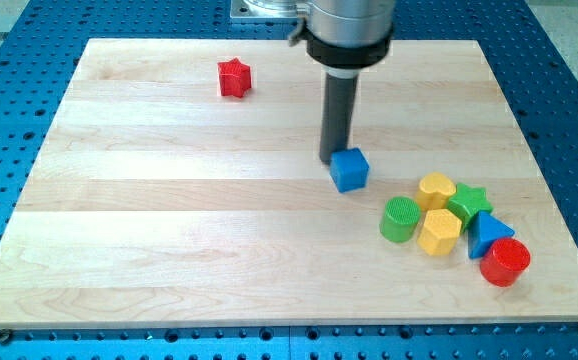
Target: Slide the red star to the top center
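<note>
Our tip (331, 158) rests on the pale wooden tabletop (169, 250), just beside the upper-left edge of the blue cube (349, 170); whether they touch we cannot tell. We carry no fingers, only an upright dark rod (339, 110). The red star block (235, 78) lies well apart, toward the view's top left. No containers are present.
</note>
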`<state>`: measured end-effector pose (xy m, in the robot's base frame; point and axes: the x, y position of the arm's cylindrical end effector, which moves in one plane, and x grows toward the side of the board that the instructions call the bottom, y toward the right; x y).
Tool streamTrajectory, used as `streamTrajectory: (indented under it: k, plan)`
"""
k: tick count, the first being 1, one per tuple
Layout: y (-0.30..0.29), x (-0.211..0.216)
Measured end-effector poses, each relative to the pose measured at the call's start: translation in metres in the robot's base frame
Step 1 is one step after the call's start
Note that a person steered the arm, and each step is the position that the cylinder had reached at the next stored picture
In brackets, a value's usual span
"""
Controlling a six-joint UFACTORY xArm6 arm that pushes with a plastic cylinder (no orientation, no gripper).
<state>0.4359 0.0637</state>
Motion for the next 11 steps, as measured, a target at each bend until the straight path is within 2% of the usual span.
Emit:
streamTrajectory:
  k: [1,2,3,4,5,6,7,8,9,10,11]
  plan:
    - [0.020,0.034]
    - [0.040,0.034]
    - [0.040,-0.045]
    - [0.027,-0.169]
    - [-0.083,-0.210]
    - [-0.191,-0.182]
    - [-0.190,-0.138]
    - [-0.105,-0.120]
    - [-0.101,-0.120]
    - [-0.195,-0.108]
    - [-0.243,-0.135]
